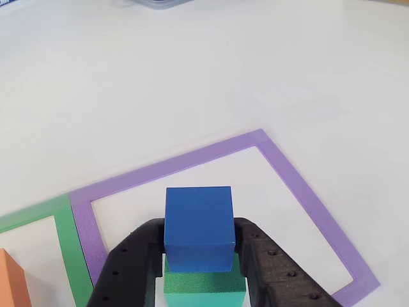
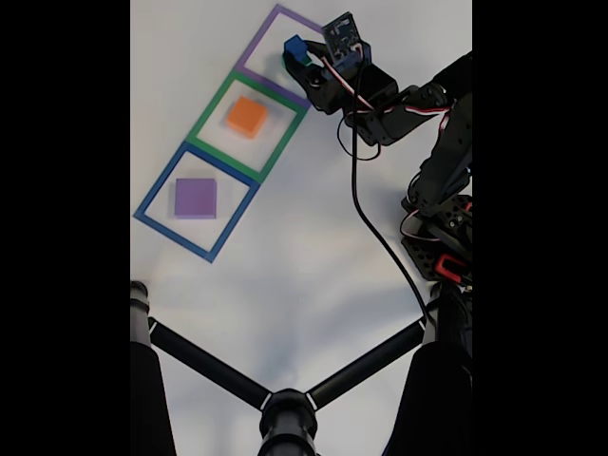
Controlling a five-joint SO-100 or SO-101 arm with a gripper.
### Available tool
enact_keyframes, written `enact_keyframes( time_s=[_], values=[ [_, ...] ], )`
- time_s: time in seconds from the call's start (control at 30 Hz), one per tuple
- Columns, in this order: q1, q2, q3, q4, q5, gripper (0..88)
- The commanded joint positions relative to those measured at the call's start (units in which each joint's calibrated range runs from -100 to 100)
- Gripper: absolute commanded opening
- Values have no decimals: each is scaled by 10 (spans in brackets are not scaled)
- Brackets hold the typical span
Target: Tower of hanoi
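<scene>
The blue block (image 1: 198, 224) is clamped between the gripper (image 1: 199, 256) jaws, sitting on the green block (image 1: 204, 288) inside the purple tape square (image 1: 300, 185), presumably so it's lifted off first.

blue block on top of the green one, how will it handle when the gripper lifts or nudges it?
The blue block looks like matte foam, so probably light and slightly squashy between the fingers. Its matte faces should grip well, not slip. Being a flat-sided cube, it won't roll, but perched on the green block it could slide off or tilt if the gripper nudges it sideways.
</scene>
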Motion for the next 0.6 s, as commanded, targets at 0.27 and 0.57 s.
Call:
enact_keyframes(
  time_s=[0.27, 0.57],
  values=[
    [3, 7, -2, -21, 0, 51],
    [3, 38, -1, -62, 0, 166]
  ],
)
